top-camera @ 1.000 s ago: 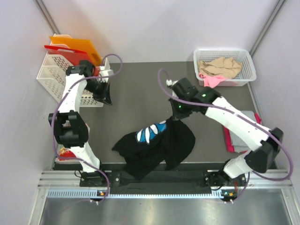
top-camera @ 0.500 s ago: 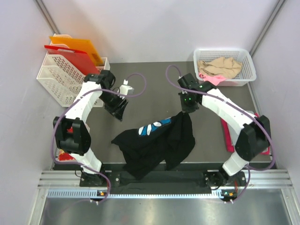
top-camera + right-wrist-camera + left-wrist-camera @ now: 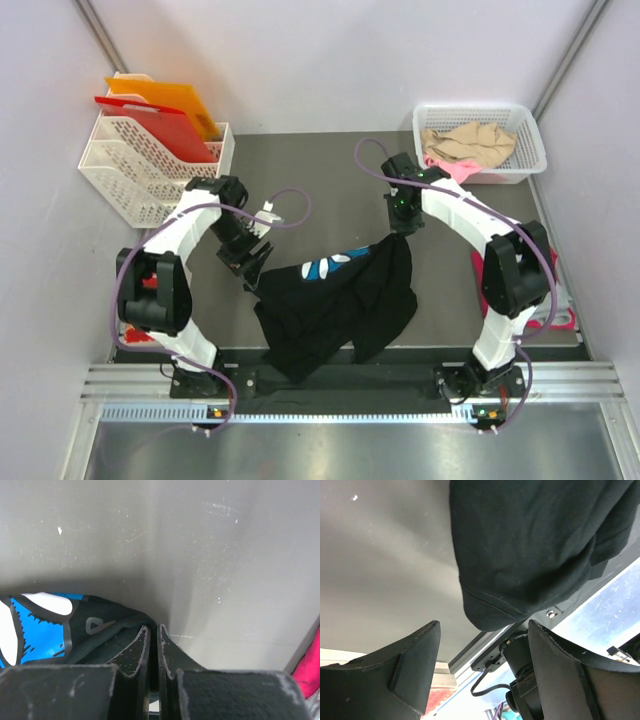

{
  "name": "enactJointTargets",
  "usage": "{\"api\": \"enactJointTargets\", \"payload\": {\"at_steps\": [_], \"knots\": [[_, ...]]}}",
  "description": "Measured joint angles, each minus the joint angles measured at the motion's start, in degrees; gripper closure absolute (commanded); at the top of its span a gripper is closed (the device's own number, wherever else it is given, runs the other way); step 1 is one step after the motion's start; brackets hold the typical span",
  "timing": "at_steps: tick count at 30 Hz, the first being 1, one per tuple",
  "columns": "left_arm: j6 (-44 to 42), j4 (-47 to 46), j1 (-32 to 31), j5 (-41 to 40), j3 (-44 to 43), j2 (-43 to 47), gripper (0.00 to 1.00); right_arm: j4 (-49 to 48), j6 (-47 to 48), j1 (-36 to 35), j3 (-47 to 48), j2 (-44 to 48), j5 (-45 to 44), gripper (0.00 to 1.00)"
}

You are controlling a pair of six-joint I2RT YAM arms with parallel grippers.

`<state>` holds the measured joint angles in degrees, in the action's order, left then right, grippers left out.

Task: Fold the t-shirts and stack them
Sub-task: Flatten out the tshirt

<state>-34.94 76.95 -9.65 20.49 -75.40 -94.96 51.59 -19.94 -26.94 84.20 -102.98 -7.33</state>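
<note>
Pale walls close in a dark grey table, and most of the work on it looks undone.

One black t-shirt lies loose in the middle, toward the near edge. It is rumpled rather than spread, with a blue-and-white print showing on its upper part, and no clean fold is visible anywhere.

The right tool is closed, its jaws pinched together on the shirt's far right corner, so the cloth rises to it in a peak. The right wrist view shows dark fabric drawn up against the shut jaws, with a patch of the blue print just to the left.

The left tool stands with its jaws wide apart at the shirt's left edge. A rounded hem lies just ahead of the gap in its wrist view, and nothing is gripped yet.

My reading is that this garment is only being laid out for a first fold.

More shirts wait. A beige shirt and a pink shirt sit bunched in the white basket at the far right.

A magenta-pink piece lies flat by the right edge (largely hidden under the right arm, so whether it is a finished fold I cannot tell).

At the far left a white rack holds red and orange folders.
</note>
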Motion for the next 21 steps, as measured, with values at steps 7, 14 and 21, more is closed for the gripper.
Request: {"api": "enactJointTargets", "payload": {"at_steps": [7,14,21], "knots": [[0.3,0.0,-1.4,1.5,0.1,0.5,0.25,-0.2,0.4,0.1,0.3,-0.5,0.4,1.0],[0.3,0.0,-1.7,2.8,2.2,-0.9,0.28,0.2,0.4,0.1,1.1,-0.5,0.6,1.0],[0.4,-0.2,-1.7,3.0,4.5,-1.6,0.85,0.3,0.5,0.7,1.4,-0.2,1.0,1.0]]}}
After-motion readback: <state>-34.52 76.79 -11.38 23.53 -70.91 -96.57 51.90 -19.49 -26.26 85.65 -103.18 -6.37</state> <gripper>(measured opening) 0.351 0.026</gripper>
